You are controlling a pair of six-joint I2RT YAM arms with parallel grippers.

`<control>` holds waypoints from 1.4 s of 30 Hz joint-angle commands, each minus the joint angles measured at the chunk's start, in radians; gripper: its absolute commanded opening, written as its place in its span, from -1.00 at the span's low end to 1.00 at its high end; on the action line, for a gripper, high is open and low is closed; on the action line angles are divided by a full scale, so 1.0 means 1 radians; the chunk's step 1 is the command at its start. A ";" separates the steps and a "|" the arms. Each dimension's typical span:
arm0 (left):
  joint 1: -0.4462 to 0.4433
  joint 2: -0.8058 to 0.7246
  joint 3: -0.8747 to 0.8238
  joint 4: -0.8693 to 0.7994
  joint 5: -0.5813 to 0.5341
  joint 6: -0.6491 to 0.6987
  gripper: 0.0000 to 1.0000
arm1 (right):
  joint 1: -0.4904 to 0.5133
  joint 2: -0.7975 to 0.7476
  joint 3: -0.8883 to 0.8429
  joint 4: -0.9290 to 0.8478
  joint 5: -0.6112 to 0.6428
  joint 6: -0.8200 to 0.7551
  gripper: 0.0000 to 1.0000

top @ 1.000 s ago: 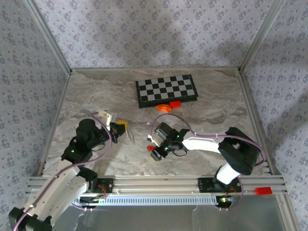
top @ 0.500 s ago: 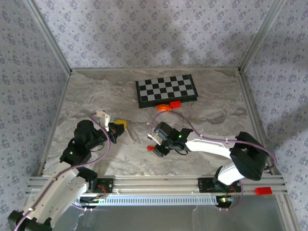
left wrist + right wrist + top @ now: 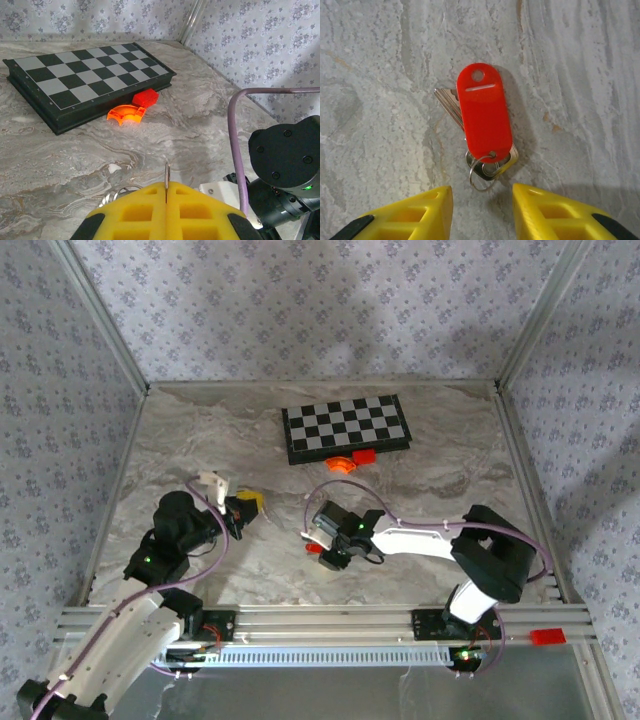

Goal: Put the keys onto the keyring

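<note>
Grip check | your right gripper [image 3: 482,200]: fingers parted, touching nothing; red-tagged silvery key [image 3: 484,117] lies flat just ahead of them, nearward of the black-and-grey chessboard [image 3: 346,427] | your left gripper [image 3: 166,195]: clenched on thin silvery metal keyring [image 3: 166,175], nearward-left of that chessboard

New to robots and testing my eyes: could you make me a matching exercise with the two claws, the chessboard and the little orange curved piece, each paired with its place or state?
Things:
1. left claw
2. right claw
3. chessboard
4. orange curved piece

Places or states:
A. lying flat toward the far side of the table
B. open, over the red-tagged key
C. just in front of the chessboard, beside a red block
D. shut, pinching the keyring

Pairs: 1-D, 2-B, 3-A, 4-C
</note>
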 commanded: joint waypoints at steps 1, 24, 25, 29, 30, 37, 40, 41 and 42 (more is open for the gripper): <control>-0.005 -0.011 0.015 0.029 -0.006 0.010 -1.00 | 0.005 0.027 0.032 0.014 -0.006 -0.033 -0.32; -0.006 -0.011 0.018 0.024 -0.020 0.014 -1.00 | -0.009 -0.013 0.046 -0.050 -0.019 0.015 -1.00; -0.005 -0.010 0.017 0.024 -0.022 0.016 -1.00 | -0.013 -0.017 0.055 -0.078 -0.025 0.037 -1.00; -0.005 -0.001 0.015 0.021 -0.034 0.026 -1.00 | -0.023 -0.007 0.123 -0.240 -0.032 0.141 -1.00; -0.006 0.001 0.014 0.025 -0.035 0.028 -1.00 | -0.026 0.002 0.139 -0.284 -0.033 0.174 -1.00; -0.006 -0.014 0.019 0.035 -0.049 0.047 -1.00 | -0.030 0.034 0.173 -0.465 -0.070 0.271 -1.00; -0.004 -0.025 0.024 0.031 -0.057 0.056 -1.00 | -0.024 0.056 0.171 -0.472 -0.111 0.291 -1.00; -0.004 -0.027 0.023 0.031 -0.060 0.057 -1.00 | -0.022 0.067 0.174 -0.482 -0.119 0.293 -1.00; -0.003 -0.030 0.023 0.032 -0.060 0.057 -1.00 | -0.018 0.081 0.180 -0.495 -0.122 0.292 -1.00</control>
